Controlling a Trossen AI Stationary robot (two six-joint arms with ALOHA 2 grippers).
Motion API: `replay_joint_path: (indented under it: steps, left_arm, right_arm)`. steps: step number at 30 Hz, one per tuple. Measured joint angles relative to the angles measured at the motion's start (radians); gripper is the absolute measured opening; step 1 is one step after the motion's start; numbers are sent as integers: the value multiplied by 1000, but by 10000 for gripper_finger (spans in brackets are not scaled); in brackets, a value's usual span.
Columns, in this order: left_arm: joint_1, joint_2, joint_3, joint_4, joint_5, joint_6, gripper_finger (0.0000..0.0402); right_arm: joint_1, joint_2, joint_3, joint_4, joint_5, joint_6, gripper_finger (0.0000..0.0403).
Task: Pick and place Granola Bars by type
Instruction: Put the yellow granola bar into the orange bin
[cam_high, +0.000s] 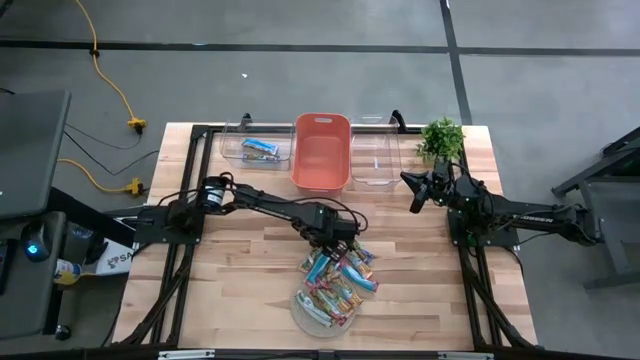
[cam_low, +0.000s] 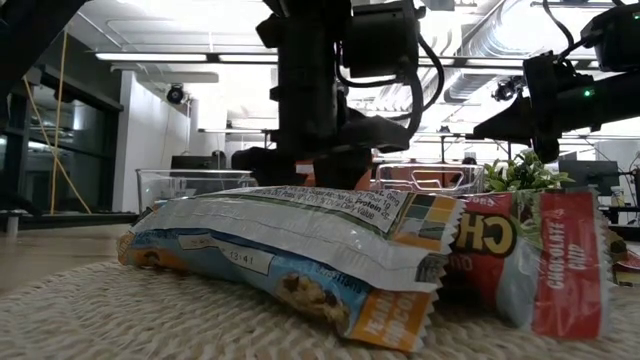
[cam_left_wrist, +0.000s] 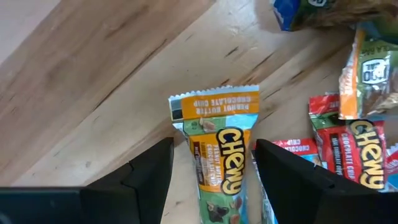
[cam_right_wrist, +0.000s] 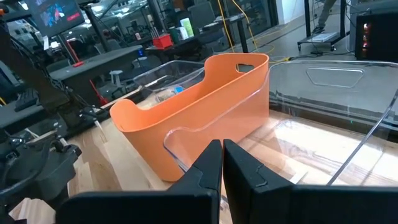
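At the table's far edge, a clear bin (cam_high: 256, 148) on the left holds blue bars (cam_high: 260, 149), beside an orange bin (cam_high: 321, 150) and a second clear bin (cam_high: 375, 158). At centre, the left gripper (cam_high: 338, 247) hangs over the bars (cam_high: 338, 280) heaped on a rope mat (cam_high: 330, 312), its fingers (cam_left_wrist: 149, 177) spread wide either side of a peanut butter bar (cam_left_wrist: 219, 158), not closed on it. At right, the right gripper (cam_high: 418, 192) waits by a small plant (cam_high: 441, 137), fingers (cam_right_wrist: 205, 171) nearly together and empty.
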Motion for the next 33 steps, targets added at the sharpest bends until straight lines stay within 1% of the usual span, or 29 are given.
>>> replay_joint_path:
  steps: [3, 10, 14, 19, 33]
  left_arm:
    - [0, 0, 0, 1, 1, 0, 203]
    - [0, 0, 0, 4, 8, 0, 129]
    - [0, 0, 0, 5, 19, 0, 101]
    - [0, -2, 0, 4, 19, 7, 92]
    - [14, -4, 0, -11, 0, 29, 90]
  right_arm:
    - [0, 0, 0, 0, 0, 0, 0]
    - [0, 0, 0, 0, 0, 0, 0]
    - [0, 0, 0, 0, 0, 0, 0]
    - [0, 0, 0, 0, 0, 0, 0]
    - [0, 0, 0, 0, 0, 0, 0]
